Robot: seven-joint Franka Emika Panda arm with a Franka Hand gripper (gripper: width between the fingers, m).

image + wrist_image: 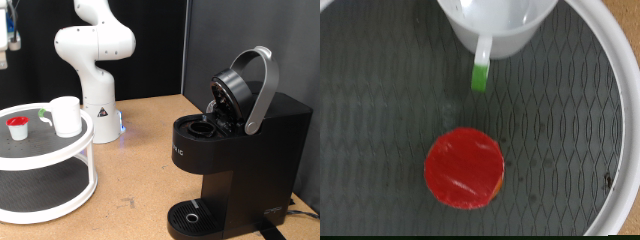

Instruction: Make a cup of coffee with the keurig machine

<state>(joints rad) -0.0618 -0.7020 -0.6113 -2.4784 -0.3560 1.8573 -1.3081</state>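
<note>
On the round white tray [88,160], cup [66,115] set beside red-topped pod [17,128], keurig [235,150] well apart on the surface [140,170] with lid raised, end effector unseen, grip state cannot be told.

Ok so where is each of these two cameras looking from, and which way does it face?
Exterior view: off the arm, facing the white arm base, the tiered tray and the keurig machine with its lid up.
Wrist view: looks down on the tray; no gripper shows.
Shared: the cup and red pod.
</note>
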